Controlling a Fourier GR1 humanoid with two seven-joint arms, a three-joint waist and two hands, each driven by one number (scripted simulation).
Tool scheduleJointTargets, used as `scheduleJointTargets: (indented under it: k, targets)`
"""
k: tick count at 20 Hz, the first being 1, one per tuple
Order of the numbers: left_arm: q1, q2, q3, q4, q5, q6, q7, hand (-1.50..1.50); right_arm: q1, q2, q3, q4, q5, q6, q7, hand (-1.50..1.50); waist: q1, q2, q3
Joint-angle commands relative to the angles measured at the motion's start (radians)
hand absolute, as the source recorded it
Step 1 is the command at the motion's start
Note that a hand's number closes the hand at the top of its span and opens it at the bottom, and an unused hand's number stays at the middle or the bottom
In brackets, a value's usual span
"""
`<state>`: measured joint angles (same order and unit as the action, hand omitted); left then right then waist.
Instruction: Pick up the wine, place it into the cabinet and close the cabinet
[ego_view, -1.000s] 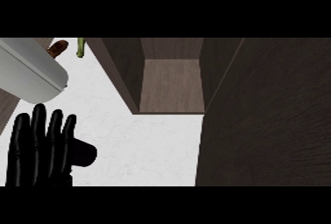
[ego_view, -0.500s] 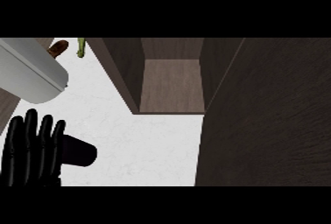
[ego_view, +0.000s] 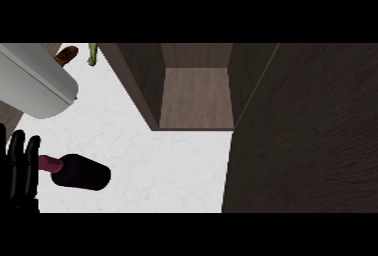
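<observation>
You're seeing the left hand (ego_view: 21, 170) at the counter's (ego_view: 170, 165) left edge w/ straight fingers in front of the wine (ego_view: 77, 170); cabinet (ego_view: 196, 90) standing open.

The white speckled bench (ego_view: 170, 160) carries a dark wine bottle (ego_view: 80, 171) standing upright and an open dark wooden cabinet (ego_view: 196, 95).

Left hand (ego_view: 18, 170) cut off at left edge; wine (ego_view: 77, 171) neck partly hidden behind its fingers.
</observation>
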<state>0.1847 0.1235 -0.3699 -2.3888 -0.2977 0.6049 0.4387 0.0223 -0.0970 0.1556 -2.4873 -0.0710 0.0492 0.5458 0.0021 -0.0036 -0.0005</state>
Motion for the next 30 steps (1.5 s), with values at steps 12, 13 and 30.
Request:
scheduleJointTargets:
  k: [12,13,30]
  targets:
    - [0.206,-0.006,0.314,-0.050,0.461,-0.172,-0.171,-1.50,-0.052,-0.001,-0.019,-0.102,-0.021,-0.024,0.103,-1.50,0.006,0.001,-0.001]
    - [0.157,0.005,0.345,-0.020,0.464,-0.173,-0.144,-1.50,0.025,0.000,-0.037,-0.128,-0.067,0.006,0.052,-1.50,-0.001,0.001,0.000]
    - [0.200,-0.053,0.531,0.405,0.627,-0.445,-0.501,-1.50,-0.041,-0.005,-0.037,-0.101,-0.057,0.005,0.096,-1.50,-0.001,0.003,0.000]
